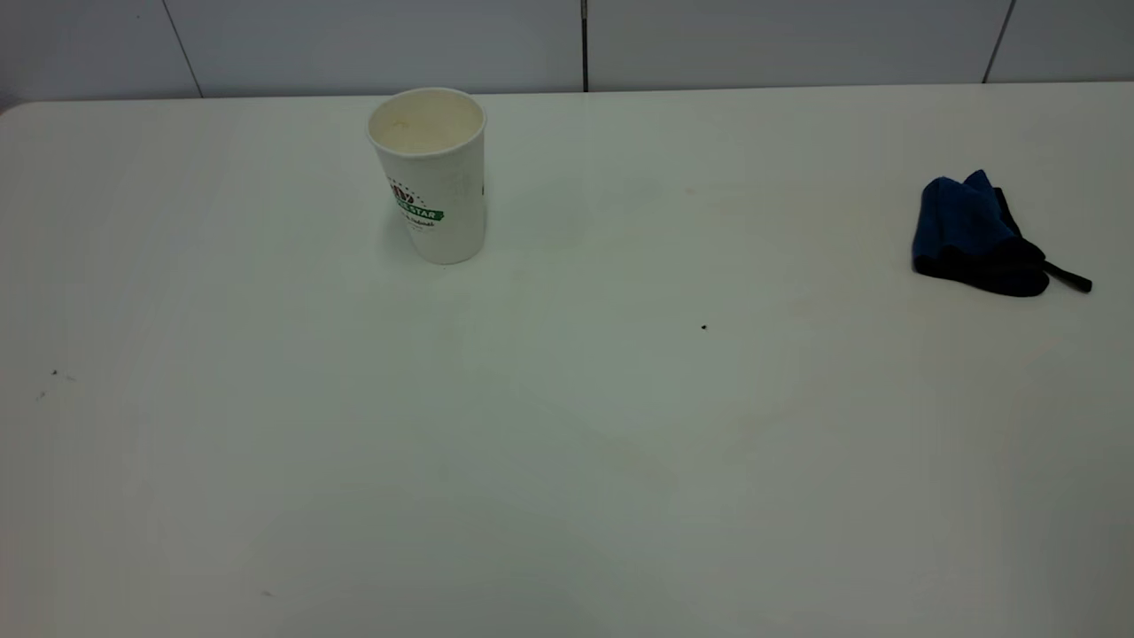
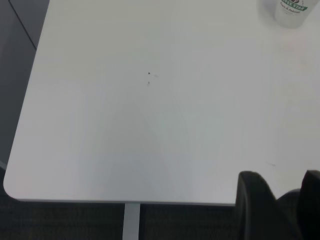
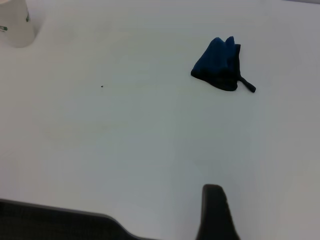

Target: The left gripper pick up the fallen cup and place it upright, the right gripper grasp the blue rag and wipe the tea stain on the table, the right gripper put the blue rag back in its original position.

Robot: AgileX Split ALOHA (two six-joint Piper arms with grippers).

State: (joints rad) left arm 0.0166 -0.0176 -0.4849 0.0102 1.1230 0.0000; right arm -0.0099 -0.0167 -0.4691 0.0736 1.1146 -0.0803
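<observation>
Worktop (image 1: 567, 461) is looking wiped, no brown blotch showing anywhere, so I'm guessing the whole job is basically wrapping up. Cup (image 1: 431, 175) is standing upright around 11 o'clock, blue rag (image 1: 974, 237) is lying bunched out at 3 o'clock. Left claw (image 2: 280, 210) and right claw (image 3: 215, 212) are hanging back off the near edge, grasping nothing; released or clenched, can't tell. Nothing much left but parking.

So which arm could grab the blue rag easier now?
Probably the right. The blue rag lies on the table's right side, in plain sight ahead of the right gripper; the left wrist view shows the cup, no rag.
</observation>
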